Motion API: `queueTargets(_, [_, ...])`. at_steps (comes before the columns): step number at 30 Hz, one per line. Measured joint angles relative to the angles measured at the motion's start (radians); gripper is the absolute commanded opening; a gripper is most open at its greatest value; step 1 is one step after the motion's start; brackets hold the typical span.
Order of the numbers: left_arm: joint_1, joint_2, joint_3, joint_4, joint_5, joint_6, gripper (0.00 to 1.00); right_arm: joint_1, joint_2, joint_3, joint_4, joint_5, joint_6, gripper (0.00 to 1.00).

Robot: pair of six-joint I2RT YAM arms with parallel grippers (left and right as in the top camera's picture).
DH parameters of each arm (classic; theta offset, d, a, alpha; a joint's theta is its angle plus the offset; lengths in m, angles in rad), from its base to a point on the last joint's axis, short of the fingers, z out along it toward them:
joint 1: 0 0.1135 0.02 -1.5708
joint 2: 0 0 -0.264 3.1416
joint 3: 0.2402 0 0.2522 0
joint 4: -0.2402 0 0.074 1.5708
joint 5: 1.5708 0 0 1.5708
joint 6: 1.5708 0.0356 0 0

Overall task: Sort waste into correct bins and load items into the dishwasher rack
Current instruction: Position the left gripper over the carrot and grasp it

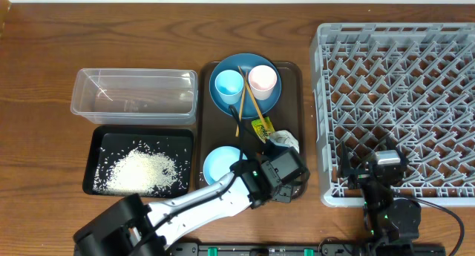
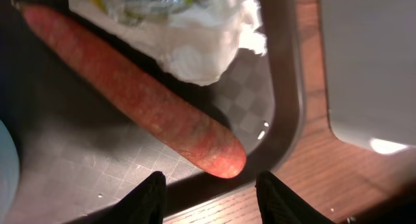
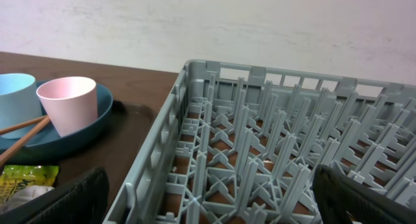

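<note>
My left pincer (image 2: 211, 186) hangs part open and empty near the carrot (image 2: 130, 87). It looks firm and smooth; I'd grip its middle.

**Ahead of the left gripper (image 2: 211, 198)**

The carrot (image 2: 143, 100) lies on the serving tray (image 2: 253, 81) just ahead, tissue (image 2: 201, 42) beyond it (wrapper (image 1: 261, 127) beside that). The rack (image 1: 393, 100) stands to the gripper's right, the bowl (image 1: 219, 161) to its left.
</note>
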Motion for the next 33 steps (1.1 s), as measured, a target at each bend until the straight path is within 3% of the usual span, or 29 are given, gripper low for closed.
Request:
queueTargets(21, [-0.025,0.036,-0.002,0.009,-0.106,-0.386,0.47,0.000,0.000,0.000,0.000,0.000,0.000,0.99])
queueTargets(33, [-0.050,0.036,-0.002,0.013,-0.151,-0.442,0.47,0.000,0.000,0.000,0.000,0.000,0.000,0.99])
